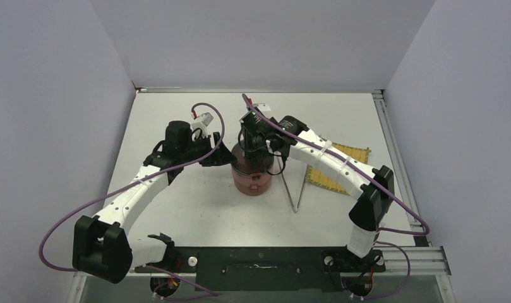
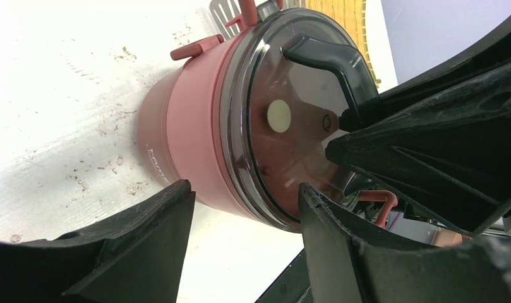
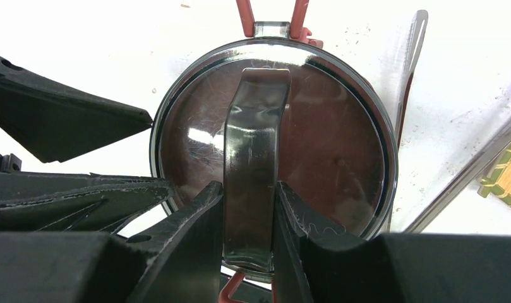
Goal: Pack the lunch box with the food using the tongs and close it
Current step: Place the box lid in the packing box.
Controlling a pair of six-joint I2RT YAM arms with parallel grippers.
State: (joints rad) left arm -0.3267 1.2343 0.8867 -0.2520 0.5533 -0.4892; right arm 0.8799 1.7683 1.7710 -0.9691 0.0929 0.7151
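Observation:
The dark-red lunch box (image 1: 251,178) stands at the table's middle, with its clear lid (image 3: 328,139) on top. My right gripper (image 3: 249,189) reaches down from above and is shut on the lid's dark handle (image 3: 252,126). My left gripper (image 2: 246,196) is open at the box's left side. The rim of the lunch box (image 2: 183,132) lies just ahead of its fingertips; I cannot tell if they touch it. The silver tongs (image 1: 296,192) lie on the table right of the box. No food shows.
A yellow woven mat (image 1: 338,167) lies right of the tongs, under the right arm. Red clasp arms (image 3: 243,16) stick out from the box at its sides. The table's right edge carries a metal rail (image 1: 398,164).

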